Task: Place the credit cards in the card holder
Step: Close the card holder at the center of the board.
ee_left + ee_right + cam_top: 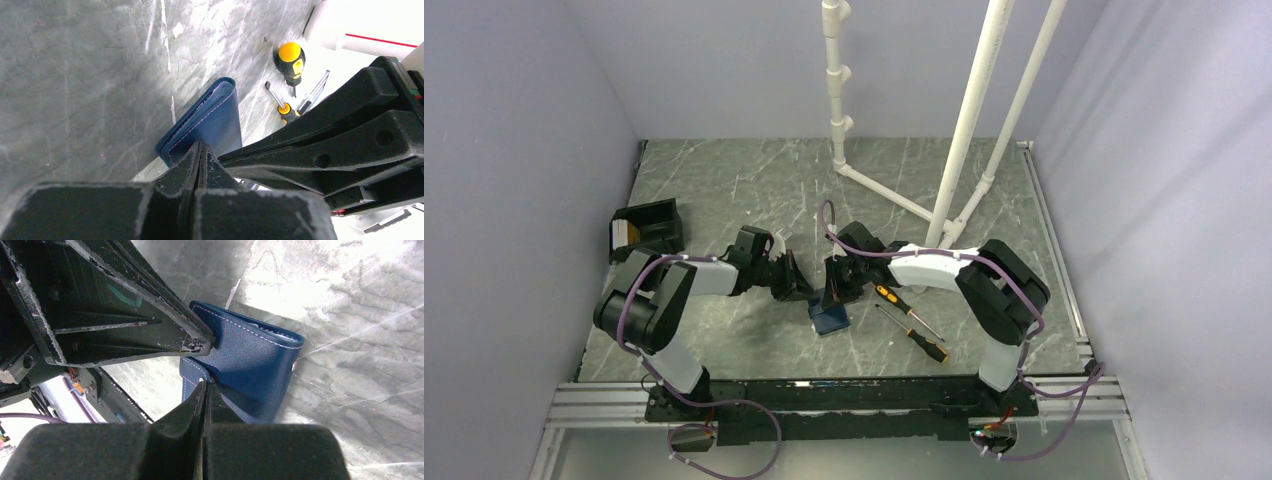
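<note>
Here, the card holder (250,365), navy and folded nearly shut, rests on the marbled table (724,180) between the two tools. The left gripper (201,150), jaws pressed together, has its tips at the holder's far left corner. The right gripper (204,387), likewise clenched, meets the holder at the same far end, so the two sets of tips stand just beside each other. Whether either tool pinches a flap of the holder cannot be told; neither carries a card. A pale edge shows inside the holder's fold, too thin to identify. Just right of the holder lie two screwdrivers (932,348). Well to the holder's left stands a black box (659,215) with a pale and orange stack at one end, probably the credit cards (622,236).

Risks, as judged:
- Closed tips bearing on the smooth cover may slip off and skid the holder toward the screwdrivers.
- The two tools, crowded over one small thing, may knock together.
- A pull on one flap alone may drag the whole holder instead of opening it.
- While the holder is folded, no card can enter.
</note>
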Controlling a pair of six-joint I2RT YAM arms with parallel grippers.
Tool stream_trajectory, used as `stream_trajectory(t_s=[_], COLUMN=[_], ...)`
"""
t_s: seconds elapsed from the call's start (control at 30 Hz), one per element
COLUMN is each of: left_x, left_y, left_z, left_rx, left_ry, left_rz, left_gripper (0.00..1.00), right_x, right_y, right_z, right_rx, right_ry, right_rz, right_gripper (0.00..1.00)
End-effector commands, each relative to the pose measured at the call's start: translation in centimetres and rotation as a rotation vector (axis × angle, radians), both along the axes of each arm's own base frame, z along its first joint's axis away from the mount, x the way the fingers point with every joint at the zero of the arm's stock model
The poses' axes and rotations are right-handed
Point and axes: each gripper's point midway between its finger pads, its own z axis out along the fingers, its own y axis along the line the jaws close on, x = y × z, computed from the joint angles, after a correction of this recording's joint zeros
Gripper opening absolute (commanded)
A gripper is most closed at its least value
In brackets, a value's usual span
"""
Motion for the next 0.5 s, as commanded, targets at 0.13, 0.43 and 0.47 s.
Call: stream_trajectory(t_s=[0.13,0.43,0.47], left_x=[-0.8,-0.8,-0.8], left_y=[0.6,0.7,0.6], left_z=[-1.0,-0.8,-0.8], left_rx=[0.043,0.046,0.046], left_ry=[0.012,0.006,0.005], left_rz=[-0.012,-0.015,-0.016], left_gripper=[0.00,0.00,0.00], right_x=[0.8,1.0,1.0], right_y=[-1.2,-2.6,-2.8], right_z=[-2.1,-4.6,-4.9], right_rx=[-0.106,-0.200,-0.211], right_ry=[-0.011,-0.001,0.002], right_rz=[-0.030,-0.064,-0.065], right_gripper=[0.00,0.00,0.00])
